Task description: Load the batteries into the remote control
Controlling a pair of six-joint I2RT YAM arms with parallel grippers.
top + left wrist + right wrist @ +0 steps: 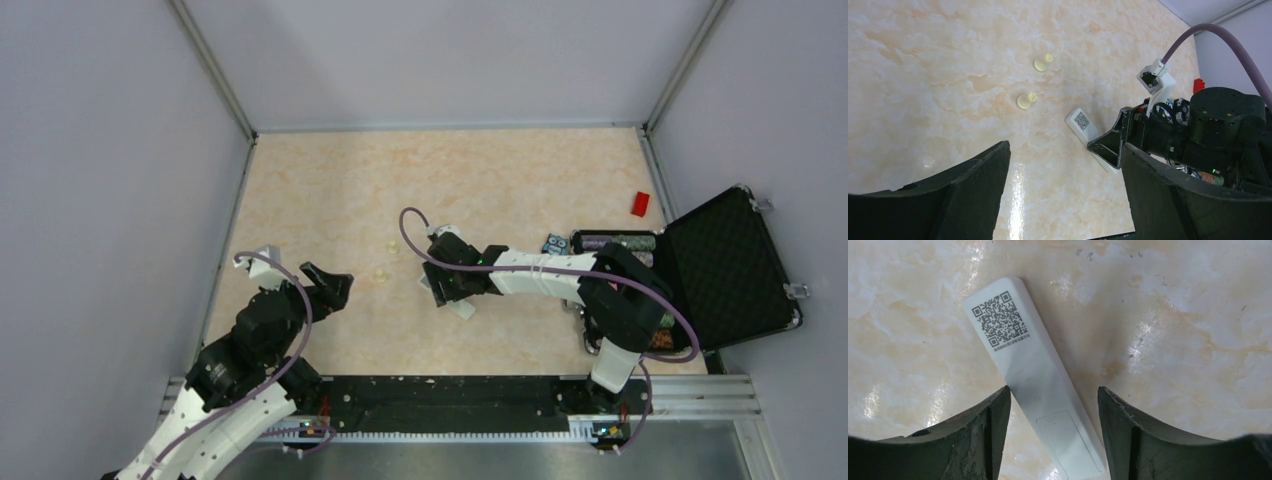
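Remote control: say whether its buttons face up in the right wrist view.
No, the remote control shows its back with a QR code.

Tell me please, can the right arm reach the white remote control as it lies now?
Probably yes. The right end effector is directly above the remote control, partly open and closing, with its jaws on either side of it. The remote lies flat on the table, and nothing covers it.

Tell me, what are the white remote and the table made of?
The remote control looks like smooth, matte white plastic: even colour, rounded moulded edges, a thin seam around its back cover. The table looks like glossy marble, beige with orange veins and bright glints, though it could be a printed laminate.
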